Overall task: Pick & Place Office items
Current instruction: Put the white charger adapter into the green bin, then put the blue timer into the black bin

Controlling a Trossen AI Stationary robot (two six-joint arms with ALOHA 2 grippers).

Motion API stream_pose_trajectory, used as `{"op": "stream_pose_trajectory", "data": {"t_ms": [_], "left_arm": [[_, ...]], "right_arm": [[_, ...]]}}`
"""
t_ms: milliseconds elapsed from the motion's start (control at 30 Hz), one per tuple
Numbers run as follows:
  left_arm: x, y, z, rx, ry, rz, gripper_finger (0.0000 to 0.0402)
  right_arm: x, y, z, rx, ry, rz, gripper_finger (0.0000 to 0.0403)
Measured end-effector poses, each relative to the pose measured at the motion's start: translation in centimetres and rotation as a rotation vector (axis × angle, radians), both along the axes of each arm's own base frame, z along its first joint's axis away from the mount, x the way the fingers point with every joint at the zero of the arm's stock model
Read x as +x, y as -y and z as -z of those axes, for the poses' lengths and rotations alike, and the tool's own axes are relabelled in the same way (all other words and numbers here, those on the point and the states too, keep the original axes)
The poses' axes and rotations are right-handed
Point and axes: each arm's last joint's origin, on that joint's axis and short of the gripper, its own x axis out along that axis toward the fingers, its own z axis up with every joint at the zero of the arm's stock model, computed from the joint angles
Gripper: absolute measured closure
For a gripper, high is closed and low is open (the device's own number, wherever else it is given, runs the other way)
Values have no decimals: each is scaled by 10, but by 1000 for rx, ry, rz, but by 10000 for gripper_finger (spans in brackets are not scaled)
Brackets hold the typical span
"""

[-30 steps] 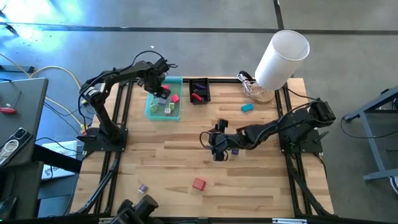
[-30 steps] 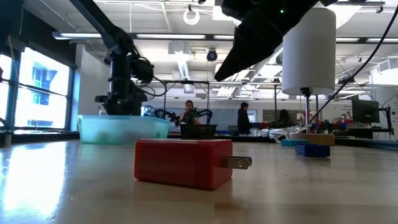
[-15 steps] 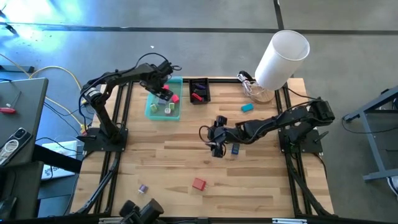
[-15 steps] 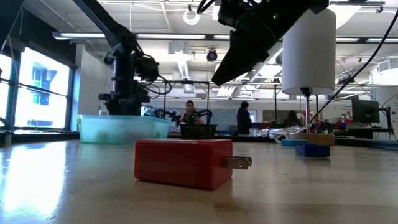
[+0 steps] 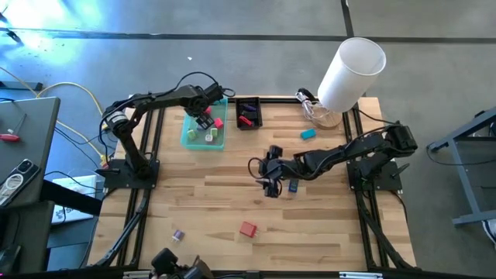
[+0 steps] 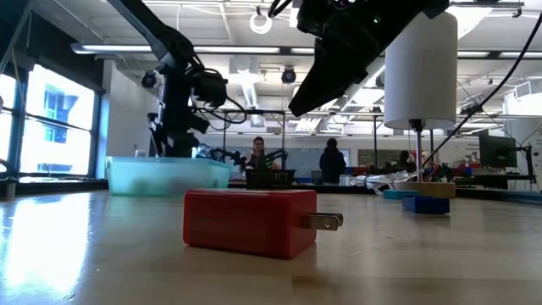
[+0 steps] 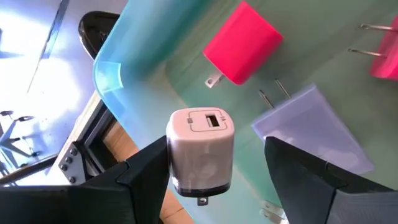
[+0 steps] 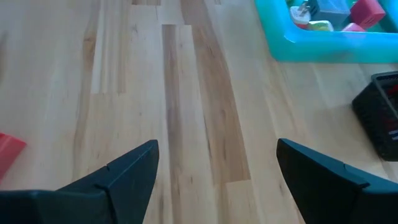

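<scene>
My left gripper [image 5: 205,118] hangs open over the teal tray [image 5: 188,136] at the far left, pointing steeply down. A white plug block [image 7: 200,149] shows between its fingers, prong down, in front of the tray's rim. In the tray lie a pink plug block [image 7: 244,42], a pale purple one [image 7: 311,127] and others. My right gripper [image 5: 269,186] hovers open over bare wood mid-table, with nothing between its fingers [image 8: 217,146]; a blue item [image 5: 293,186] lies just beside it. A red plug block [image 5: 248,229] rests flat near the front edge. My left gripper has the white block's side [image 7: 174,155] close against one finger [image 7: 146,168], with a wide gap to the other finger. I cannot tell whether the block still touches that finger or hangs free.
A black basket [image 5: 248,112] holding a red item stands right of the tray. A large white cylinder [image 5: 353,74] and a clear object [image 5: 319,115] are at the far right. A teal item [image 5: 308,133] and a small purple one [image 5: 177,234] lie loose.
My left gripper has stayed over the teal tray and has rolled about its own line, staying at the same height.
</scene>
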Motion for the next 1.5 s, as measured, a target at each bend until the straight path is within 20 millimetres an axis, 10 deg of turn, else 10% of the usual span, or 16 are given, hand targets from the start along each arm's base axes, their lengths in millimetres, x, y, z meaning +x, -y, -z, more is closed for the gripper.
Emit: {"op": "stream_pose_trajectory", "data": {"t_ms": [867,1133,1500], "left_arm": [[3,13,-23,8,-4,12,152],[20,74,-63,-76,244,147,152],[46,178,-75,-244,375,417,152]], "right_arm": [[-4,-2,-2,-24,-16,9,89],[-34,-20,-27,-200,11,178,89],[-52,-55,-19,167,-160,-35,89]]}}
